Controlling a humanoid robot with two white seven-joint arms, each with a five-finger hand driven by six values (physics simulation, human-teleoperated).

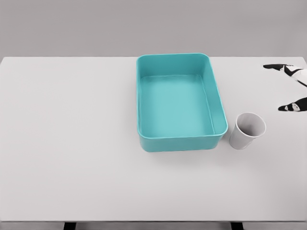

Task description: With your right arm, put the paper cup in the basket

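Note:
A white paper cup [247, 130] stands upright on the white table, just right of the basket's near right corner. The basket [181, 142] is a teal rectangular tub with nothing inside, set in the middle of the table. My right hand [288, 87] pokes in from the right edge, up and to the right of the cup and apart from it. Its black-tipped fingers [274, 67] are spread wide and hold nothing. The left arm does not show.
The white table [72, 143] spreads across the whole view, with its front edge near the bottom of the picture. A grey wall stands behind it.

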